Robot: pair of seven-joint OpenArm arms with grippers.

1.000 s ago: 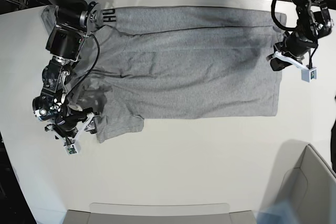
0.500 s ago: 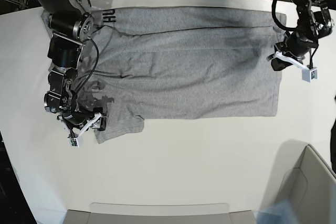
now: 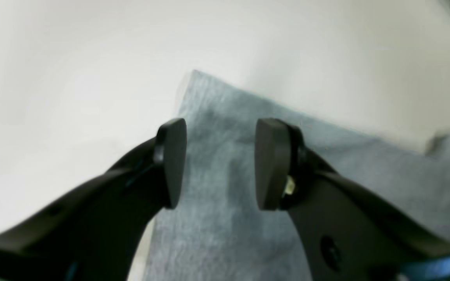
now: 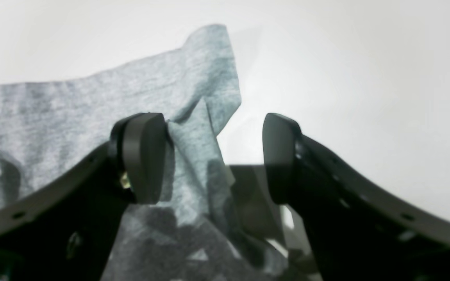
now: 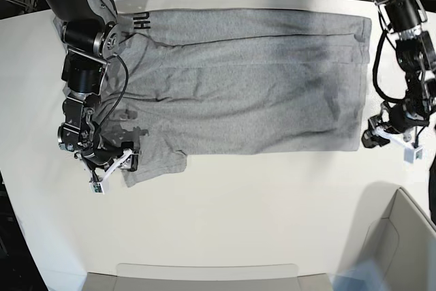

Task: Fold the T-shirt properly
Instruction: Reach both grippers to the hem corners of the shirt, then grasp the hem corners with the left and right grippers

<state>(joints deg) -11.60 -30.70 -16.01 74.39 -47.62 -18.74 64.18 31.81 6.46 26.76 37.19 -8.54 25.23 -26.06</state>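
2 claws were at work on 1 T-shirt [image 5: 238,86], which lay spread flat on the table [image 5: 225,223], plain side up, with the neck end toward the base view's left and the hem toward its right. A bit of dark lettering [image 5: 142,22] showed at a turned-over edge at the far left.

At the left, the right claw [image 4: 213,160] was down at the near sleeve [image 5: 155,161]. Its jaws stood wide and held nothing. In the right wrist view, 1 pad [image 4: 143,156] touched a raised fold of the sleeve, while the other pad was over bare table. I judge that the step in hand was to take the near edge at both ends for a lengthwise fold. To do this well, the right claw should move a little more onto the cloth, so that both pads close on the sleeve edge and not on 1 loose wrinkle.

At the right, the left claw [image 3: 221,164] was just beside the near hem corner [image 5: 355,145]. Its jaws were also apart, with flat grey cloth under the gap and nothing pinched. It should go low and take the full thickness of the cloth near the corner. After that, both claws should probably lift together at the same height, otherwise the edge may twist.
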